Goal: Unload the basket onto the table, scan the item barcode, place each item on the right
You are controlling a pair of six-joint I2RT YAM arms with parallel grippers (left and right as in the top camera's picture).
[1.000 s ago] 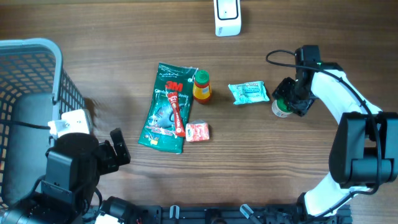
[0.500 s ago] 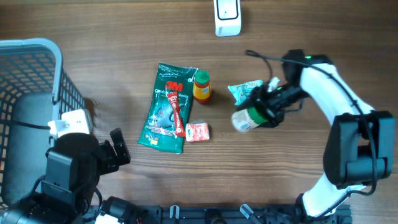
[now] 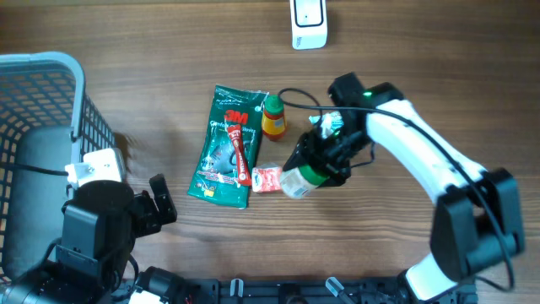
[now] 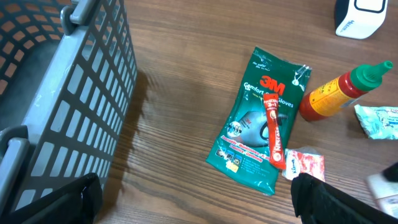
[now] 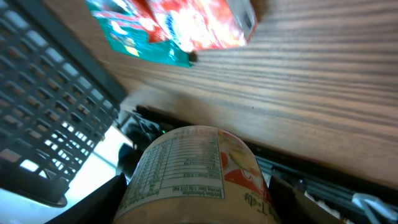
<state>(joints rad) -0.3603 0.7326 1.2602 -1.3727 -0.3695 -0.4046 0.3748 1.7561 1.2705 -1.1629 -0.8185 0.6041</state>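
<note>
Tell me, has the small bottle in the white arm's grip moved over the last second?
Yes. The bottle, held by the right gripper, travelled left in the overhead view and is now next to the unmoved red packet.

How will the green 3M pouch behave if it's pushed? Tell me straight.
Probably floppy: the green 3M pouch lies flat and looks like thin film, so it may buckle rather than slide whole. It is likely light for its size. The red stick lying on top would probably ride along or slip off.
</note>
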